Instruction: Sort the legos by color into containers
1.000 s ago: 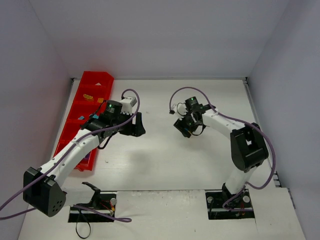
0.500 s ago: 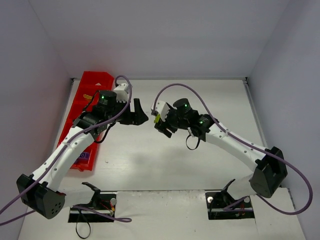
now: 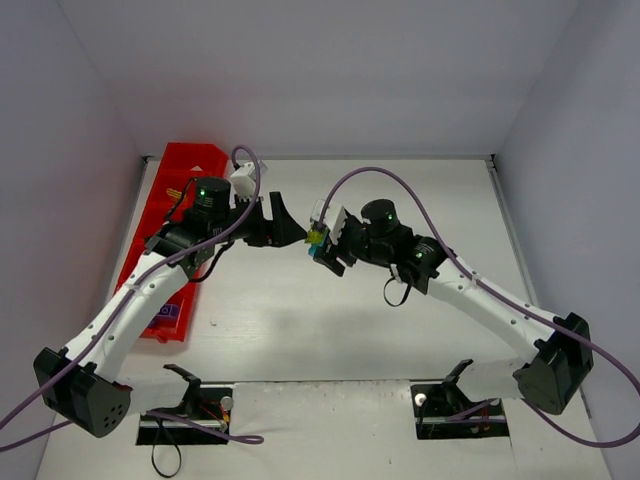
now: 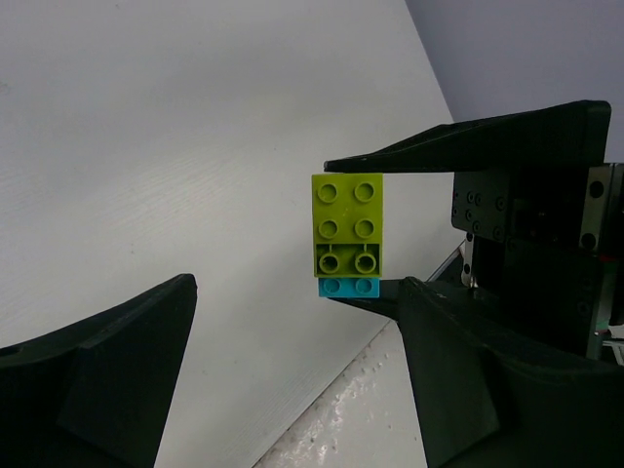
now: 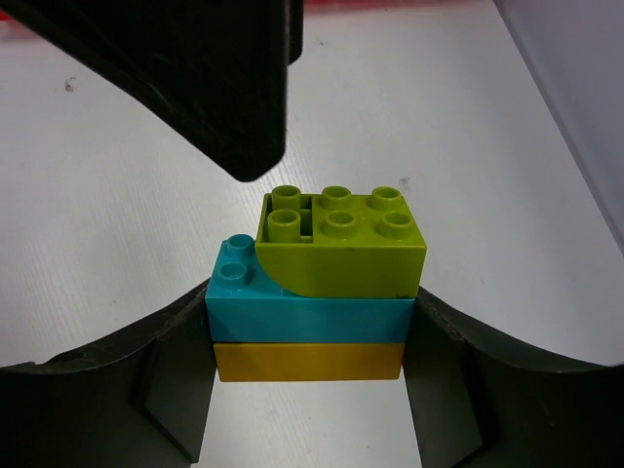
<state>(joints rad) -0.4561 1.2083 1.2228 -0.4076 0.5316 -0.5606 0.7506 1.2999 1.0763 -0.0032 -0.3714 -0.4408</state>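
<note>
— What's the right pincer (image 4: pixel 353 232) pinching there?
— A lego stack (image 4: pixel 348 244): a lime green brick (image 4: pixel 348 210), studs facing us, and a teal brick (image 4: pixel 349 287) along its lower edge. One black finger above, one below.
— And the left pincer (image 4: pixel 297 322)?
— Gaping wide, fingers low at either side, apart from the stack. White bench (image 4: pixel 175 146) behind.

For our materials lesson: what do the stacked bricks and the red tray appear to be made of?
The brick stack is likely moulded hard plastic, smooth and slightly glossy, with crisp studs and uniform lime, teal and yellow colour. The red tray is probably plastic too, being evenly bright red, but its finish is too small to judge.
</note>
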